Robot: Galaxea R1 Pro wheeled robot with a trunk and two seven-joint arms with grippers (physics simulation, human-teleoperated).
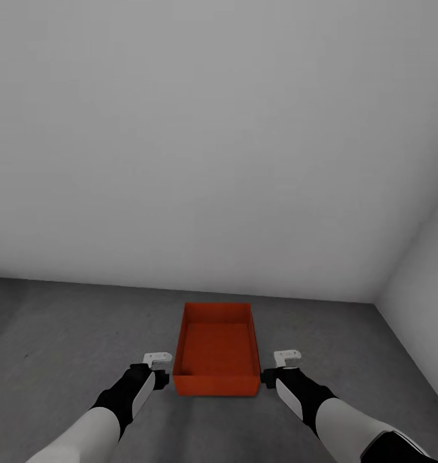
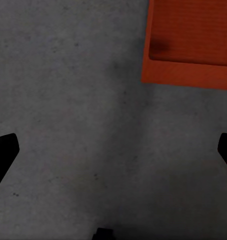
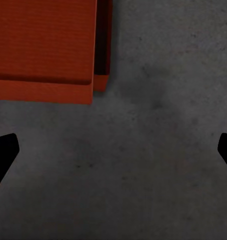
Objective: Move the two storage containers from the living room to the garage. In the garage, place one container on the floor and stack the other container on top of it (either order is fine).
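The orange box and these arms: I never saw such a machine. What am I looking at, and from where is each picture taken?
A simulated wheeled robot with two arms. The large picture comes from a camera on its head, looking down over both arms. The other two come from cameras near each gripper, looking along its fingers. An orange bin stands on the grey floor. The left gripper and right gripper hang beside it, both open, holding nothing. The right wrist view shows a second orange edge underneath, perhaps another bin.
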